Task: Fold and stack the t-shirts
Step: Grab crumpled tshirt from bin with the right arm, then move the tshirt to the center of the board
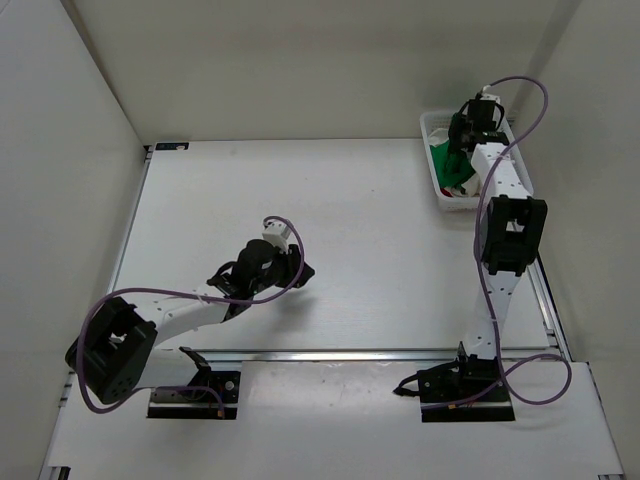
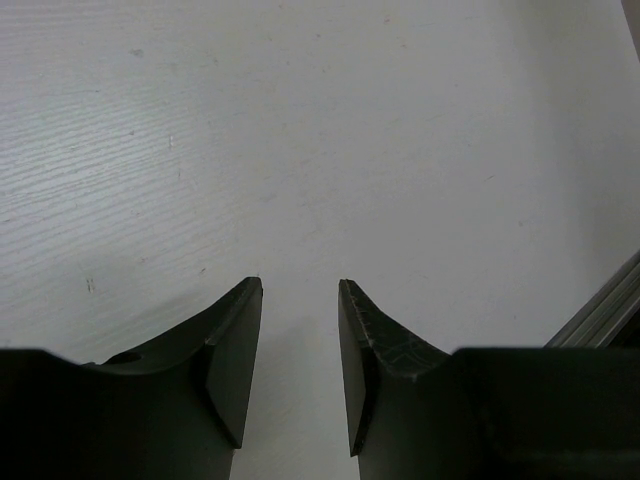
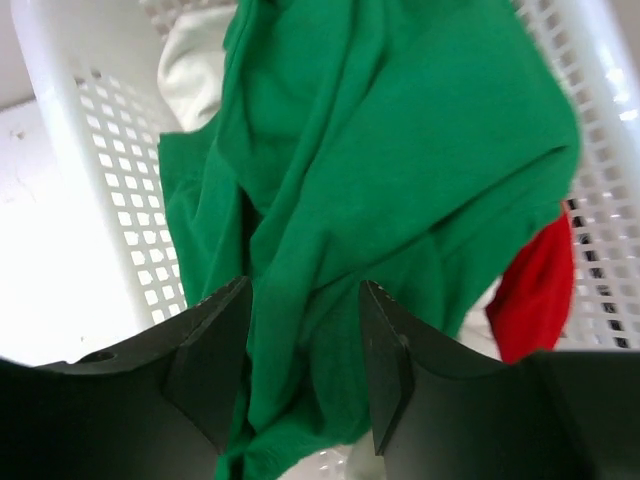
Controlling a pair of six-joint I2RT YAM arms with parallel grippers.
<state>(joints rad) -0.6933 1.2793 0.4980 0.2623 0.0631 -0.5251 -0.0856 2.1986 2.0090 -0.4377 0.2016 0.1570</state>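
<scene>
In the white mesh basket (image 3: 110,180) at the tabletop's (image 2: 300,120) far right corner, the green t-shirt (image 3: 400,150) lies bunched over the white t-shirt (image 3: 195,70) and red t-shirt (image 3: 535,290), a fold of it between the right gripper's (image 3: 305,290) parted, unclamped jaws, while the left gripper (image 2: 300,285) hovers part-open, holding nothing, near the table's middle.

Bunched green t-shirt (image 3: 400,150) is lying uppermost in the basket (image 3: 110,200) at the table's two o'clock; in the right wrist view, white t-shirt (image 3: 195,70) is peeking out at its eleven o'clock, red t-shirt (image 3: 535,290) at four
</scene>
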